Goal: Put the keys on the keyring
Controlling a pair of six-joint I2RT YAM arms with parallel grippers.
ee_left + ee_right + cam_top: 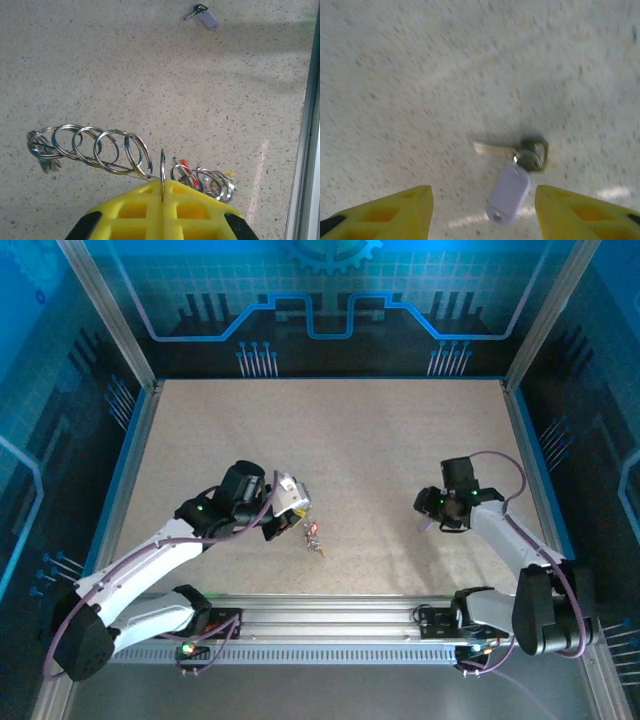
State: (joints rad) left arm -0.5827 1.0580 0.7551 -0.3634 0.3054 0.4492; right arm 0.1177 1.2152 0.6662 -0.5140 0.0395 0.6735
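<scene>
My left gripper (162, 184) is shut on the keyring (162, 165), a thin metal loop seen edge-on between the yellow fingertips. A row of split rings (90, 147) trails off it to the left. A bunch of rings with a red-headed key (184, 165) hangs to the right. In the top view this bunch (312, 533) dangles just under the left gripper (296, 502). A key with a pale lilac tag (509, 192) lies flat on the table, its blade (492, 149) pointing left. My right gripper (482, 192) hovers over it, open, with the tag between the spread fingers and not touched.
The lilac key (205, 17) also lies far ahead in the left wrist view. The speckled tabletop (330, 440) is bounded by blue walls and an aluminium rail (330, 615) at the near edge. The two grippers are well apart.
</scene>
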